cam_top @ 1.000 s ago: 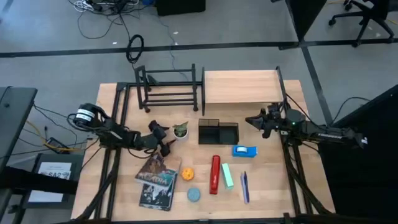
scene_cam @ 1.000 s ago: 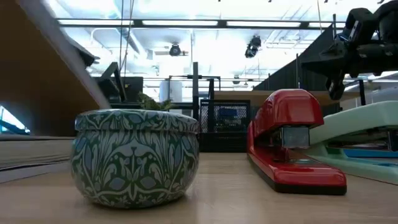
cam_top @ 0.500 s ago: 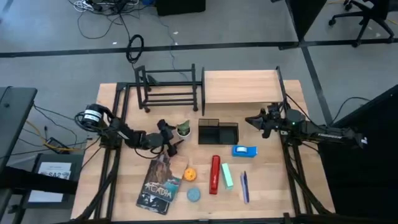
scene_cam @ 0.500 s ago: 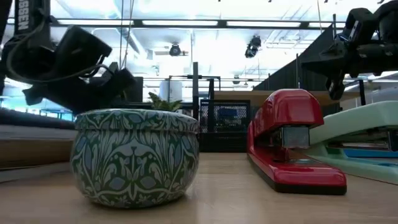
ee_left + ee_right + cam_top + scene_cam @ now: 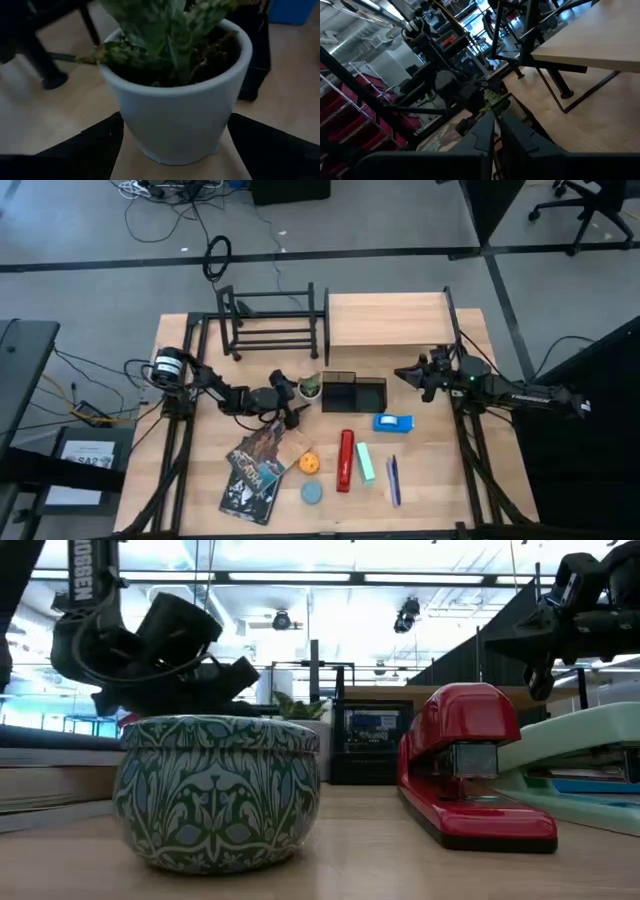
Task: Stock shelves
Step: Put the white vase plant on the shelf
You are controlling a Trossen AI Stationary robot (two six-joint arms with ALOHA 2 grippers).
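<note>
A small white pot with a green plant point(image 5: 310, 387) point(image 5: 175, 100) stands upright beside the black mesh organizer box point(image 5: 352, 393). My left gripper point(image 5: 298, 397) point(image 5: 175, 127) reaches in from the table's left and is shut on the pot. The shelves stand at the far edge: a black tube rack point(image 5: 272, 320) and a wooden plank unit point(image 5: 387, 320). My right gripper point(image 5: 418, 376) point(image 5: 495, 131) hovers shut and holds nothing, right of the organizer and below the plank's right end. My left gripper has the pot's lower wall point(image 5: 131, 137) between its two fingers point(image 5: 95, 145), one on each side. The fingers come in about level from the table's left. The pot stays upright; whether its base rests on the table I cannot tell.
Near the front lie two stacked books point(image 5: 262, 467), an orange object point(image 5: 308, 463), a patterned tin point(image 5: 312, 493) point(image 5: 218, 790), a red stapler point(image 5: 346, 460) point(image 5: 465, 775), a mint-green stapler point(image 5: 365, 462), a blue tape dispenser point(image 5: 393, 422) and pens point(image 5: 393, 480).
My left gripper has gone toward the table's right edge, and the plant pot has slid with it up to the organizer box. The book that stood tilted up has dropped flat onto the other, and the stack has turned.
</note>
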